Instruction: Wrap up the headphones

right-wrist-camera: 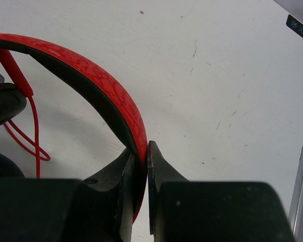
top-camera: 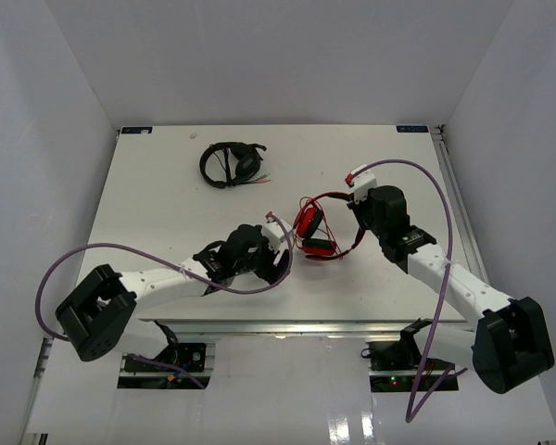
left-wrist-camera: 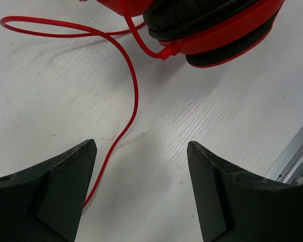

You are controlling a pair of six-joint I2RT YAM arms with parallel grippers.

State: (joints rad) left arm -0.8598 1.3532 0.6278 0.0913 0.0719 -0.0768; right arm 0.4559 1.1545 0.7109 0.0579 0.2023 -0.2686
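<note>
The red headphones are held up above the counter right of centre. The right end effector is pinched on the headband, and the left end effector is spread wide over the thin red cable trailing loose from an ear cup. The headband appears to be a light, stiff, springy arc that tolerates a firm grip and suits use as the anchor. The cable appears limp, slender and prone to slipping or kinking, so grasp it on a free stretch clear of the cup joint, with the fingers fully closed.
</note>
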